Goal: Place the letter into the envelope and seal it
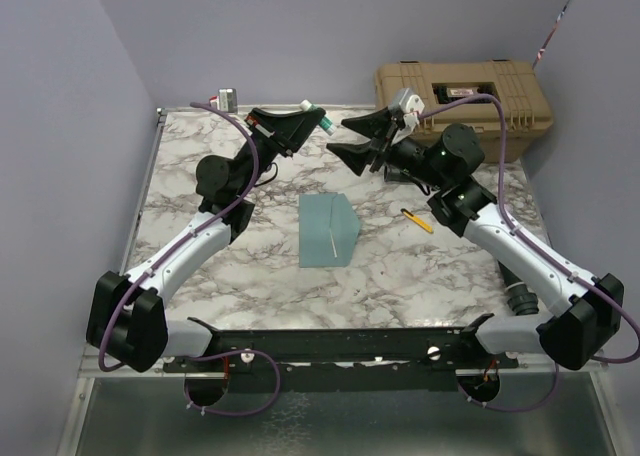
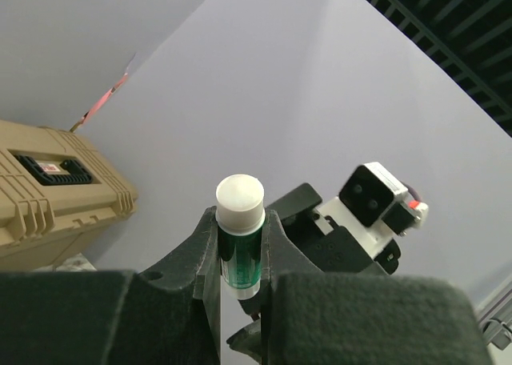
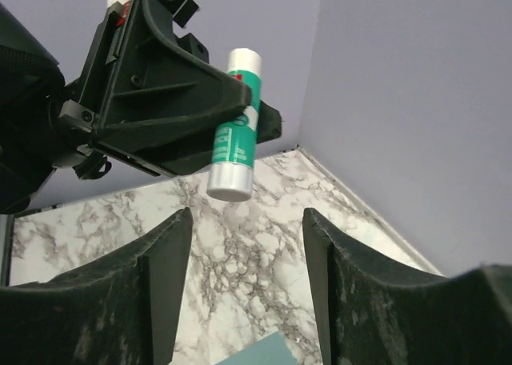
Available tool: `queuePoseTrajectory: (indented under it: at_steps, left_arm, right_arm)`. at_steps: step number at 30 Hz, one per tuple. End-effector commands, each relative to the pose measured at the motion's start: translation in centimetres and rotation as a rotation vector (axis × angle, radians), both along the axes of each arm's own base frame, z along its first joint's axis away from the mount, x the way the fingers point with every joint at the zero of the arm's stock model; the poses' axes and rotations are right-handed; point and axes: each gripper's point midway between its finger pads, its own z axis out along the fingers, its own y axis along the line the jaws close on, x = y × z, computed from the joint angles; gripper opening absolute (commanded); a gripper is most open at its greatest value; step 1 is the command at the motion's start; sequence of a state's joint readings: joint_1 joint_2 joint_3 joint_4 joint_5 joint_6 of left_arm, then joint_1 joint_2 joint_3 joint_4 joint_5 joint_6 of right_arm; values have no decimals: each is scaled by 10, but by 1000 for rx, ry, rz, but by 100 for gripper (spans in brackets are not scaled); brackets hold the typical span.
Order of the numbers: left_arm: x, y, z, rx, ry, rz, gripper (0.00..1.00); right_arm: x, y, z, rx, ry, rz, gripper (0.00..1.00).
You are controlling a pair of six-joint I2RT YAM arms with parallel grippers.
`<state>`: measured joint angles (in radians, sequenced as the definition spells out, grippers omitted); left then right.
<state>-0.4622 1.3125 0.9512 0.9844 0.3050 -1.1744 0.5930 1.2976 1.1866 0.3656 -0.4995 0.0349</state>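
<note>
A: Envelope, where?
B: Envelope (image 1: 328, 231) lies flat mid-table on the marble table (image 1: 200, 166), between the 2 arms, with its pointed end toward the right arm's side.
A: Claws?
B: Both are raised near the far edge, tips facing. The left gripper (image 1: 305, 121) is clamped on a green glue stick (image 1: 322, 119). The right gripper (image 1: 340, 136) has its jaws wide apart, holds nothing, and sits close to the stick.
A: Other items?
B: 1 small yellow object (image 1: 417, 220) sits right of the envelope. A tan case (image 1: 465, 96) is at the far right corner.

The envelope (image 1: 326, 230) is matt paper, the table (image 1: 420, 276) smooth marble-look — the glue stick (image 3: 234, 137) glossy plastic.
</note>
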Motion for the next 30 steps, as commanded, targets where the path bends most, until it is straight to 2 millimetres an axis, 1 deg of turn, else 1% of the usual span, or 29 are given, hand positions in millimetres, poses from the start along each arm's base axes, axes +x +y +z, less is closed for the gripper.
queuePoseTrajectory:
  at_steps: [1, 4, 10, 18, 21, 24, 26, 29, 30]
  left_arm:
    - [-8, 4, 5, -5, -16, 4, 0]
    - [-10, 4, 6, -1, -20, 2, 0]
    - [-11, 4, 5, 3, -22, -2, 0]
    - [-11, 3, 4, 8, -22, -6, 0]
    - [-12, 3, 4, 8, -22, -8, 0]
    - [-12, 2, 4, 10, -25, -9, 0]
    - [-14, 2, 4, 17, -34, -13, 0]
    - [-15, 2, 3, 35, -53, -3, 0]
    - [-17, 2, 3, 40, -64, 1, 0]
  right_arm:
    - [4, -7, 17, -48, -228, -135, 58]
    - [3, -6, 23, -20, -243, -146, 57]
    - [-1, 3, 27, -14, -256, -122, 58]
    - [-7, 14, 29, -11, -263, -79, 45]
    - [-8, 17, 32, -10, -266, -65, 36]
    - [-9, 20, 32, -5, -253, -49, 23]
    - [-8, 20, 33, 17, -224, -50, 12]
    - [-11, 19, 40, 88, -122, -36, 1]
    - [-13, 21, 41, 116, -47, -11, 1]
